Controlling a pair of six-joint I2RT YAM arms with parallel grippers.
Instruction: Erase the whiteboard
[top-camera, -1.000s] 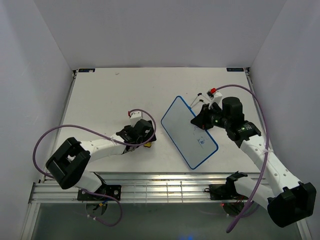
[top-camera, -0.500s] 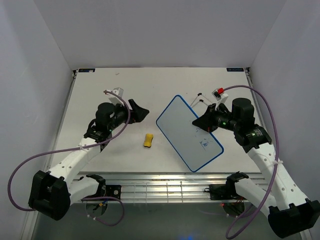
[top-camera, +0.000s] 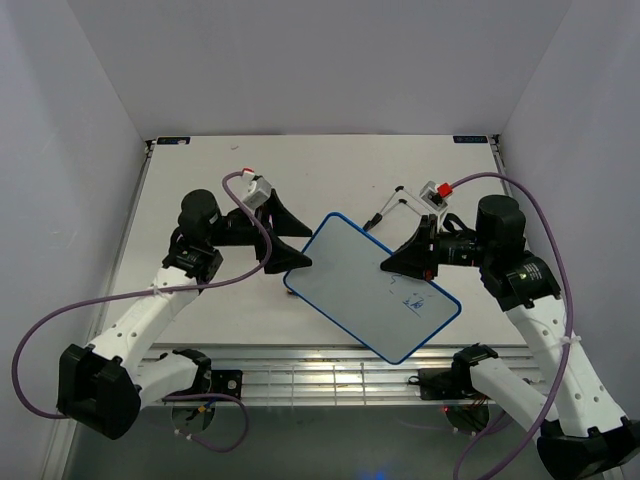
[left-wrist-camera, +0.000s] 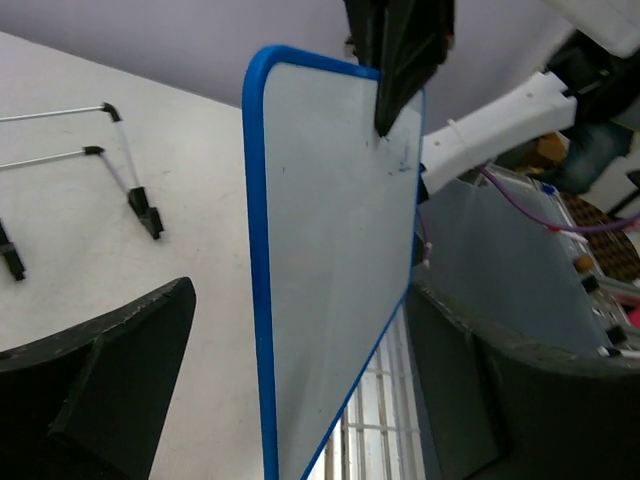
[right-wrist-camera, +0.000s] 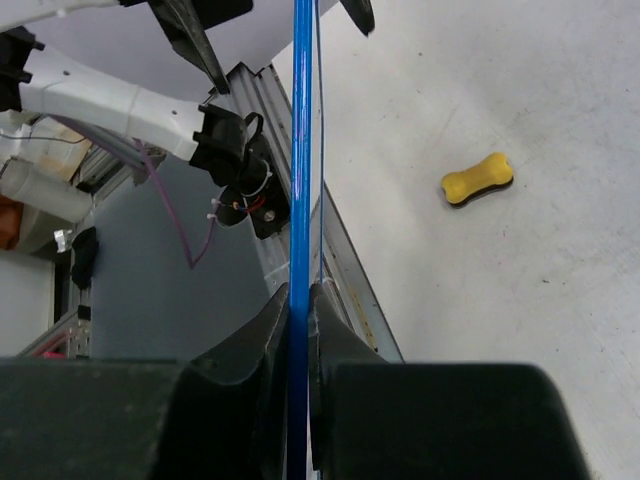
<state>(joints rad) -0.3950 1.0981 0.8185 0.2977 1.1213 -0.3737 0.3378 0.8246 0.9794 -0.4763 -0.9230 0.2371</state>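
The whiteboard (top-camera: 360, 290) is lifted off the table and tilted, with small blue scribbles near its right end. My right gripper (top-camera: 398, 262) is shut on its blue rim; in the right wrist view (right-wrist-camera: 300, 295) both fingers pinch the edge-on rim (right-wrist-camera: 299, 150). My left gripper (top-camera: 293, 240) is open at the board's left end. In the left wrist view (left-wrist-camera: 300, 300) the board (left-wrist-camera: 335, 250) stands between the spread fingers with gaps on both sides. The yellow eraser (right-wrist-camera: 478, 180) lies on the table, hidden under the board in the top view.
A thin wire stand with black feet (top-camera: 386, 205) lies on the table behind the board, and shows in the left wrist view (left-wrist-camera: 130, 195). The metal rail (top-camera: 300, 365) runs along the table's near edge. White walls enclose the table.
My right gripper has lifted the whiteboard and carried it left and nearer. My left gripper left the eraser on the table, rose, and moved to straddle the board's left end, open.
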